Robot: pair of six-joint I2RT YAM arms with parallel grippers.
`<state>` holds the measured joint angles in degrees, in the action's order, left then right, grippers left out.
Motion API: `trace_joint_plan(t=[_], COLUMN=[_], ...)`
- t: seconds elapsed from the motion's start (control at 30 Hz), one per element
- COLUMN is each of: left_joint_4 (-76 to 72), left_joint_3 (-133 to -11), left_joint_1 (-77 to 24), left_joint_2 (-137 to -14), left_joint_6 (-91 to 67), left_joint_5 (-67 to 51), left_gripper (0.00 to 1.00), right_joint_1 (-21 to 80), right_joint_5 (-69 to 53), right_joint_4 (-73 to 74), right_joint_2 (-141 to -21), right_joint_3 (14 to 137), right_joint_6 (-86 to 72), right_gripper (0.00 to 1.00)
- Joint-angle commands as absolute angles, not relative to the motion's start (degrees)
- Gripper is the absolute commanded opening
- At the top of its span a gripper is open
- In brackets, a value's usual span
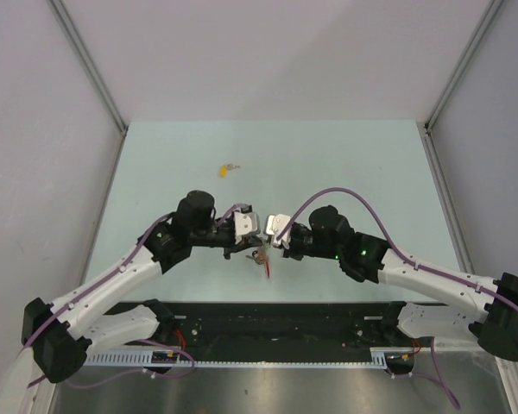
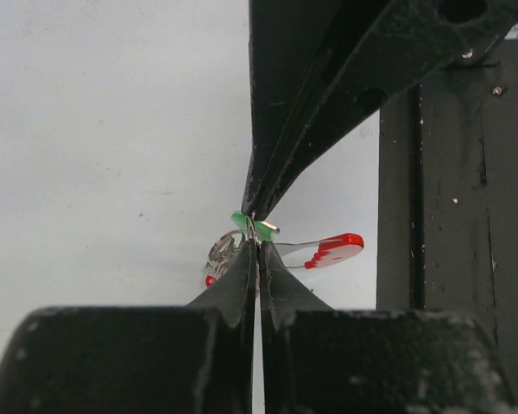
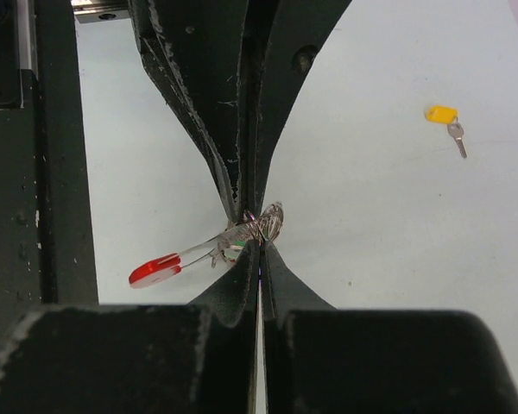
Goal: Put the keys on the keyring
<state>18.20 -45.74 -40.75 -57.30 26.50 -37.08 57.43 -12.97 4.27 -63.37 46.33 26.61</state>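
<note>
Left wrist view shows the left gripper [image 2: 257, 252] clamped on the keyring, tip to tip with the right gripper [image 3: 259, 250] clamped on the green key; the yellow key [image 1: 227, 169] lies well apart toward the far side of the table [image 1: 354, 172], on the left gripper's side, long axis crosswise.

a robotics lab test cell: a pale green table [image 1: 345, 164] boxed in by plain white panels [image 1: 268, 52] on metal posts [image 1: 86, 60], with a cabled left arm [image 1: 112, 285] and right arm [image 1: 432, 278] bolted to a black rail [image 1: 285, 321] at its near edge
</note>
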Motion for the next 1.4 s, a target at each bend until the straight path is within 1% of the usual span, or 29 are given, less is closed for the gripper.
trace_joint_plan(t=[0.0, 0.13, 0.23, 0.37, 0.47, 0.57, 0.63, 0.73, 0.83, 0.87, 0.93, 0.97, 1.0, 1.17, 1.37], left_joint_4=[11.34, 7.30, 6.15, 7.21, 6.25, 5.54, 5.36, 5.19, 5.19, 5.10, 5.19, 5.10, 5.18, 5.45, 4.40], left_joint_3=[-45.62, -42.11, -40.96, -41.31, -41.31, -41.13, -40.87, -40.61, -40.52, -40.52, -40.25, -40.25, -40.08, -39.90, -39.38], left_joint_1=[-41.48, -41.48, -41.48, -41.48, -41.48, -41.48, -41.48, -41.48, -41.48, -41.48, -41.48, -41.57, -41.49, -41.48, -41.48], left_joint_2=[-54.41, -51.52, -50.19, -50.71, -51.24, -51.07, -50.80, -50.54, -50.36, -50.36, -50.19, -50.10, -50.01, -49.92, -49.13], left_joint_6=[19.44, 15.57, 14.85, 15.64, 14.94, 14.59, 14.41, 14.41, 14.85, 15.20, 15.29, 15.38, 15.64, 16.00, 15.03], left_joint_5=[-38.06, -37.35, -37.09, -35.69, -36.04, -35.77, -35.51, -35.24, -35.42, -35.51, -35.42, -35.42, -35.42, -34.37, -32.70], left_gripper=[0.00, 0.00, 0.00, 0.00, 0.00, 0.00, 0.00, 0.00, 0.00, 0.00, 0.01, 0.00, 0.00, 0.00, 0.00], right_joint_1=[57.92, 58.01, 58.09, 58.01, 58.09, 58.01, 57.92, 57.83, 57.66, 57.40, 57.13, 56.52, 56.25, 54.58, 52.65], right_joint_5=[-11.16, -11.25, -11.16, -11.08, -10.90, -10.81, -10.81, -10.72, -10.90, -11.07, -11.77, -12.04, -12.30, -14.85, -18.01], right_joint_4=[2.20, 1.93, 1.67, 1.06, 0.79, 0.53, 0.62, 0.62, 0.62, 0.62, 0.62, 0.53, 0.61, -1.58, -2.81], right_joint_2=[-62.58, -62.58, -62.49, -61.88, -61.53, -61.26, -61.17, -61.43, -61.44, -61.17, -60.74, -60.47, -59.86, -58.27, -56.34], right_joint_3=[48.34, 48.08, 48.08, 47.64, 47.37, 47.02, 47.02, 46.93, 46.93, 46.85, 46.85, 46.67, 46.58, 45.88, 45.00], right_joint_6=[26.28, 26.02, 25.84, 25.58, 25.40, 25.23, 25.14, 24.87, 24.44, 24.26, 23.65, 23.47, 23.29, 22.06, 20.74], right_gripper=[0.01, 0.04, 0.04, 0.04, 0.06, 0.06, 0.02, 0.03, 0.11, 0.18, 0.23, 0.29, 0.31, 0.37, 0.39])
